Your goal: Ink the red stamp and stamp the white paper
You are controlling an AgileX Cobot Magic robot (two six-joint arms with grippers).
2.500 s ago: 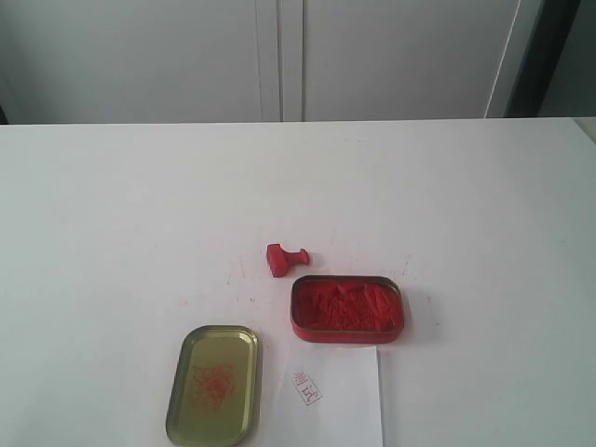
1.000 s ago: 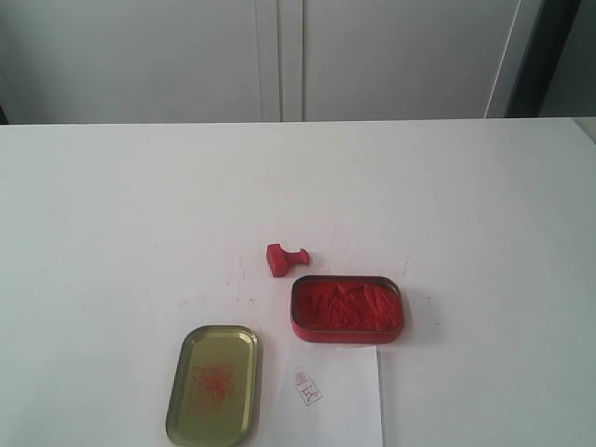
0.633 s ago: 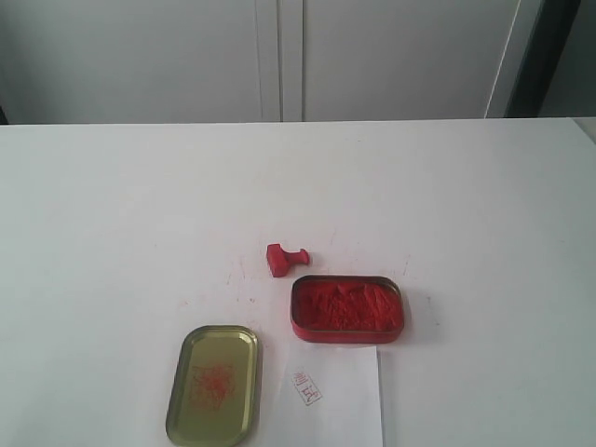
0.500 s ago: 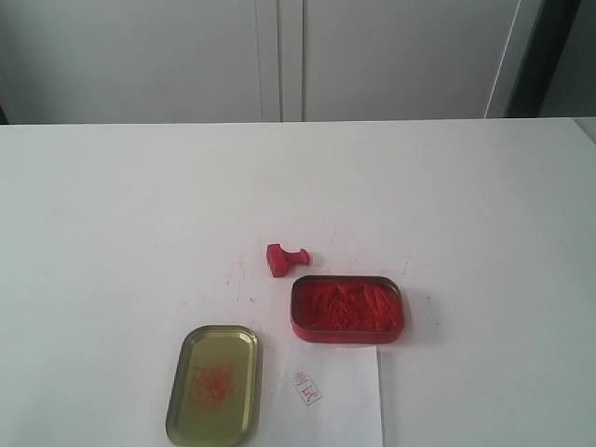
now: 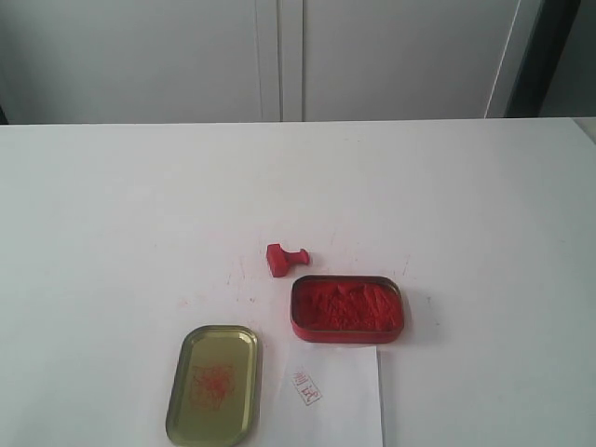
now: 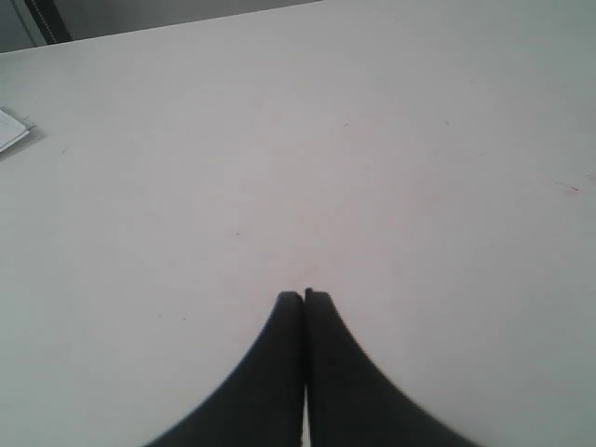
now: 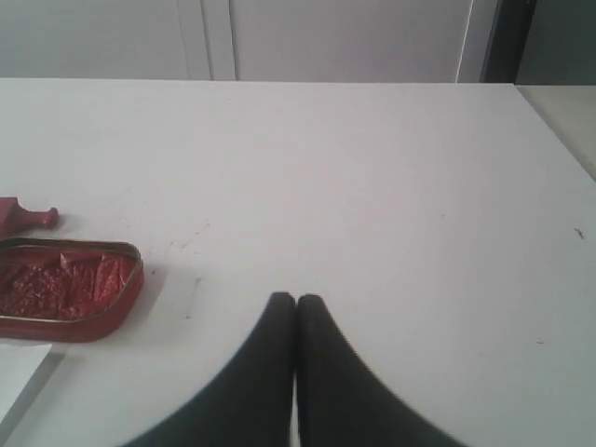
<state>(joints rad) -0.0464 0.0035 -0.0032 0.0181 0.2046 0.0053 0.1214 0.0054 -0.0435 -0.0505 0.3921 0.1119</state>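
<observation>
So, small red knob-handled stamp (image 5: 285, 258) lies on side, just beside far edge of open red ink-paste tin (image 5: 346, 336). White paper sheet (image 5: 349, 400) at tin's near edge. Handy layout. Your left gripper (image 6: 304, 296) and right gripper (image 7: 296, 298) both have fingers pressed together, empty. Right one sees stamp.

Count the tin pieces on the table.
2. Red ink tin near centre, beside the stamp; gold lid lower in the exterior view, left of the paper. Nothing seems hidden.

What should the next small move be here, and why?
Probably keep both grippers clear and at rest, as the paper already bears the red print. The stamp lies on its side, unheld, beside the open ink tin; the right gripper is shut, as is the left gripper, and only the right wrist view shows the stamp.
</observation>
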